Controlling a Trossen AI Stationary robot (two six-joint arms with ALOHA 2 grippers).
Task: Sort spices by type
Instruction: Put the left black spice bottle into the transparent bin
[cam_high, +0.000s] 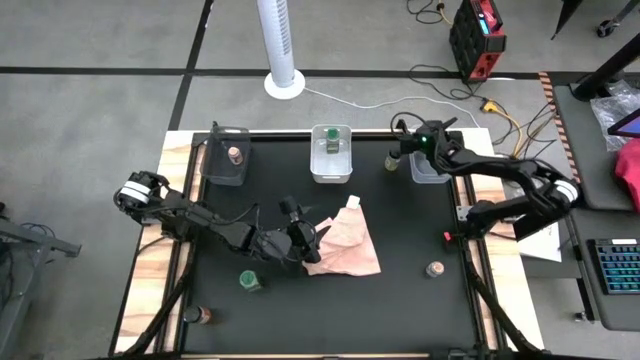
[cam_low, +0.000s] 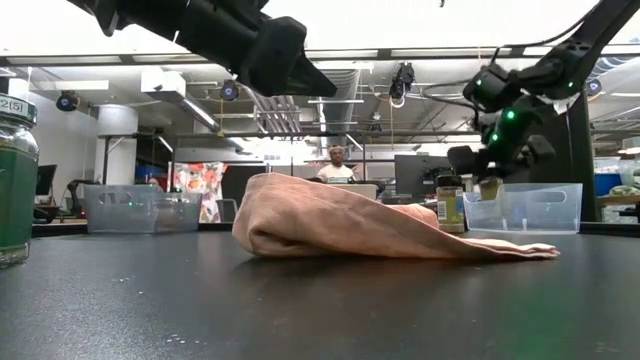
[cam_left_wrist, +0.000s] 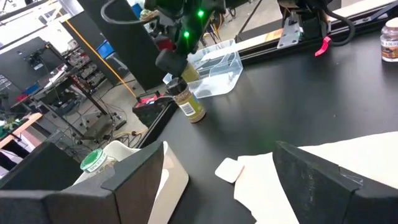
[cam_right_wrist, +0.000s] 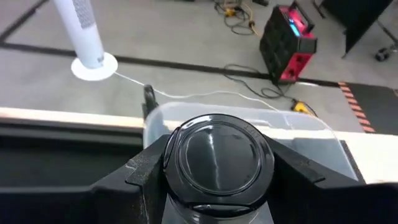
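The right arm reaches from the table's three o'clock edge toward one o'clock; the right gripper (cam_right_wrist: 214, 168) is clamped on a black-lidded jar (cam_right_wrist: 214, 155), held over the right bin (cam_high: 432, 165). The left arm stretches from nine o'clock toward the centre, held low; the left gripper (cam_high: 312, 238) hangs with fingers parted and nothing between them, over the pink cloth (cam_high: 345, 245). A pink-lidded jar (cam_high: 235, 155) sits in the left bin (cam_high: 224, 168) at eleven o'clock; a green-lidded jar (cam_high: 331, 136) sits in the middle bin (cam_high: 331, 168) at twelve. Loose jars: a green-lidded one (cam_high: 248, 281) at seven o'clock, a dark-lidded one (cam_high: 203, 315) at the wooden edge beyond it, a tan-lidded one (cam_high: 435, 270) at five o'clock; the black mat between them lies open. The labels cannot be read.
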